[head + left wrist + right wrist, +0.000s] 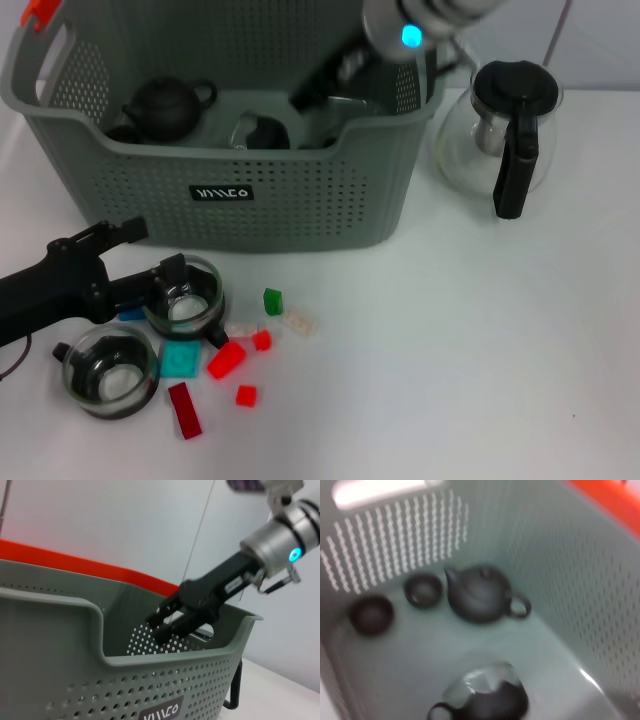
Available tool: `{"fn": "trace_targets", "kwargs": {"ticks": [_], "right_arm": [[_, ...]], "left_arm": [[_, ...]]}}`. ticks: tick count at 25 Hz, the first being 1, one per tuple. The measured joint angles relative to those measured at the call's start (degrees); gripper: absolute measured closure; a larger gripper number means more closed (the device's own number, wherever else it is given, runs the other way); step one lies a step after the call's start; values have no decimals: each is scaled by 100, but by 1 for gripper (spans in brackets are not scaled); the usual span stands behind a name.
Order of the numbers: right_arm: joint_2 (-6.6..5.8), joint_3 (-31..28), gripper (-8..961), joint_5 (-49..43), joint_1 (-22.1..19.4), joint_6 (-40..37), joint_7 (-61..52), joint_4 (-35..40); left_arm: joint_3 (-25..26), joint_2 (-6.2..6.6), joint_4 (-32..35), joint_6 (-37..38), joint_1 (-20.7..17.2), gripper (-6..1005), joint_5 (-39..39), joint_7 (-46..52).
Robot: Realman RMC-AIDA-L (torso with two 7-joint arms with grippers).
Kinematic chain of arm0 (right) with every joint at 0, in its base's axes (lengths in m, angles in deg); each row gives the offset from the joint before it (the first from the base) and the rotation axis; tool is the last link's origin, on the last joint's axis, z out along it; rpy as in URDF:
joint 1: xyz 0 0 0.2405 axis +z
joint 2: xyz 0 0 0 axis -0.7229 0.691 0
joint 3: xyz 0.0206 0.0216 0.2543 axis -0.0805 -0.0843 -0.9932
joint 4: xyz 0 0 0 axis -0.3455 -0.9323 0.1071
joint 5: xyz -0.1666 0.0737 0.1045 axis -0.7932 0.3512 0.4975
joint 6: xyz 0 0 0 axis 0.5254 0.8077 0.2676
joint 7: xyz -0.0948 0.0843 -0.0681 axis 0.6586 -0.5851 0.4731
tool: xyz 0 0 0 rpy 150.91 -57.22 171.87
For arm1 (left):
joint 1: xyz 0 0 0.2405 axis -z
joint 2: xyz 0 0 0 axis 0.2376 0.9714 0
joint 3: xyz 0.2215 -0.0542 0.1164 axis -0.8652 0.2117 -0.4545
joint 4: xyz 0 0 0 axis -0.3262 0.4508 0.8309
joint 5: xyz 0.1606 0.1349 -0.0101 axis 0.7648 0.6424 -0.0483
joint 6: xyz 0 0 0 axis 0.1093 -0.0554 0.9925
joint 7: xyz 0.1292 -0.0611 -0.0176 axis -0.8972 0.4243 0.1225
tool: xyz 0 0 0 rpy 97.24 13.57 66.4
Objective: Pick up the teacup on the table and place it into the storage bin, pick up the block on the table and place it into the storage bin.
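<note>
A: Teacup [186, 297], location? It stands on the table [450, 350] near the left front corner, just in front of the storage bin [300, 200]. It is clear glass with a dark handle.

B: Position relative to the left gripper [185, 297]? The black fingers [172, 268] do not bracket the teacup; one is above the rim on the bin side, the other further back toward the bin. They stand wide, about the cup's width. They do not press the glass.

A: Other cups? A second glass cup [110, 370] stands closer to the front edge, just beside the first, outside the fingers.

B: Blocks? Loose on the table to the right of both cups: a green block [273, 301], a teal block [181, 357], several red blocks [227, 359] and pale ones. None touches either gripper.

A: Right gripper [167, 622]? It hangs inside the storage bin at its right end, below the rim. In the left wrist view the fingers are narrow, with nothing visible between them.

B: Bin contents? A dark teapot [479, 594], two small dark cups [423, 589] beside it, and a glass cup with a dark handle [485, 697] on the floor of the bin.

A: Remaining item? A glass coffee pot [500, 130] stands on the table just right of the bin, toward the far right.
</note>
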Motion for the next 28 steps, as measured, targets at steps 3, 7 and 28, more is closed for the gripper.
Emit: {"fn": "trace_targets", "kwargs": {"ticks": [3,7,28], "right_arm": [[1,-122,380,39,-518,-608,-120,1414],[-22,-401,379,595,-1228,-1198,25,3031],[-80,-2055,39,4524,-5043,-4719,5824,2811]], "left_arm": [[16,1,-5,25,-5,111,0,28],[50,18,-3,80,-5,111,0,115],[128,113,-126,544,14,112,-252,459]]}}
